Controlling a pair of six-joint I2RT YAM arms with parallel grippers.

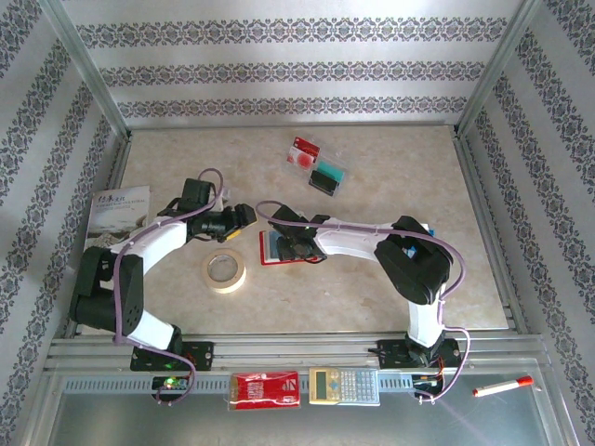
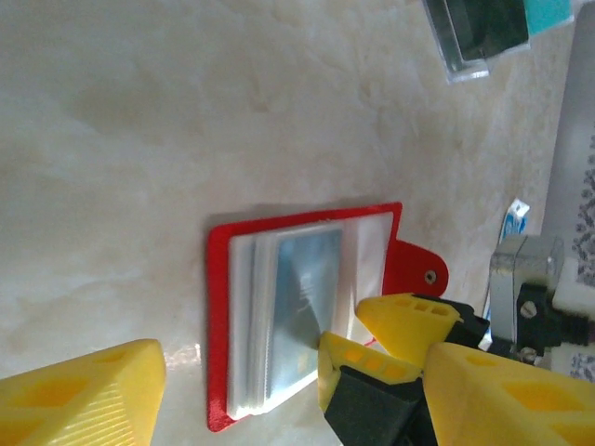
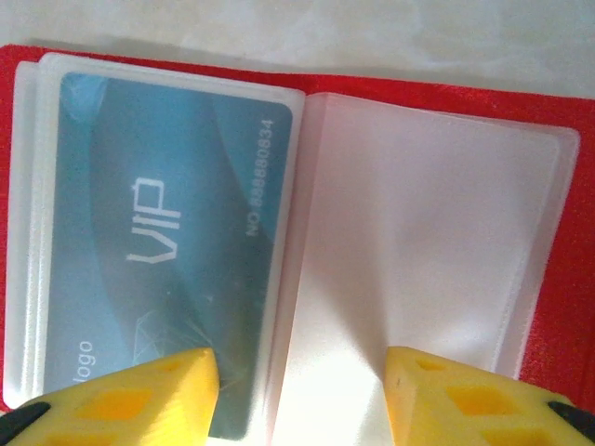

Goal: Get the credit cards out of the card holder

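We judge the blue plastic VIP card (image 3: 158,223) stiff, slick in the red card holder (image 3: 572,297), best pinched edgewise; left pincer (image 2: 296,358) and right pincer (image 3: 297,362) gape empty.

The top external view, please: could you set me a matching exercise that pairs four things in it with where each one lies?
Things:
1. card holder
2. tape roll
3. calculator
4. red-and-white card

Places:
a. at the near edge, just right of the red packet
b. on the far part of the table, next to the teal-and-black card
c. lying open under the right gripper
d. flat on the table, just left of the holder and a little nearer

Pairs: 1-c, 2-d, 3-a, 4-b
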